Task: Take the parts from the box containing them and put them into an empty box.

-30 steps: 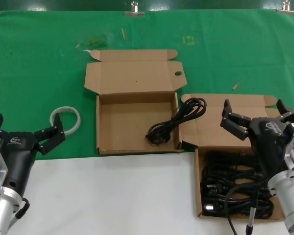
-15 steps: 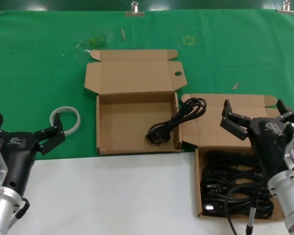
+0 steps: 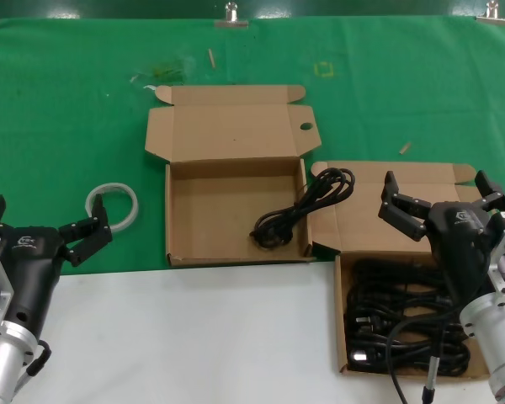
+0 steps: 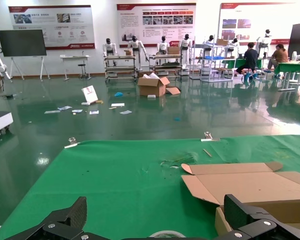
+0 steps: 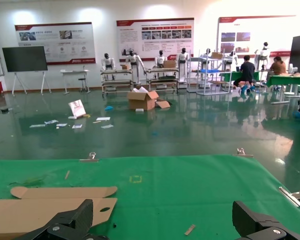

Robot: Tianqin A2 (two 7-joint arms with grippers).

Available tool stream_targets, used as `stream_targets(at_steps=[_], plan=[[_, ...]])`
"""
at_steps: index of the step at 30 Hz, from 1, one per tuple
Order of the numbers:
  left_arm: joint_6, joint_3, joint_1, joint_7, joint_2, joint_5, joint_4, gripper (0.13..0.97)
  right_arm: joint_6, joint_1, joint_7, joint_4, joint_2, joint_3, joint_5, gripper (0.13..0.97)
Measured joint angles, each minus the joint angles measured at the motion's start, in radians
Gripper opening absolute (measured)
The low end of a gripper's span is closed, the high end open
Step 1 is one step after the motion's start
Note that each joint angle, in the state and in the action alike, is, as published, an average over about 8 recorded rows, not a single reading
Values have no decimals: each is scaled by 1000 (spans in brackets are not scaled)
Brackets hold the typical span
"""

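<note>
While one cord (image 3: 303, 209) already drapes over the left box's (image 3: 236, 248) right wall, the right pincer (image 3: 444, 204) hovers wide open above the full right box (image 3: 341, 324), seemingly poised to descend for another bundle (image 3: 404, 324).

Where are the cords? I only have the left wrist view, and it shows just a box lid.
Observer: Most cords lie heaped in the right box.
Operator: Anything in the other box?
Observer: One cord, draped over the right wall of the left box.
Operator: Where's the right gripper?
Observer: The right gripper is open, above the right box's lid. The left gripper is open too, beside a white ring.
</note>
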Motion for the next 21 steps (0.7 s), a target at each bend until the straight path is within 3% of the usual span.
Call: stream_targets(at_steps=[21], plan=[[0,0,0,0,0,0,0,965,0,0,0,0,0,0,0,966]])
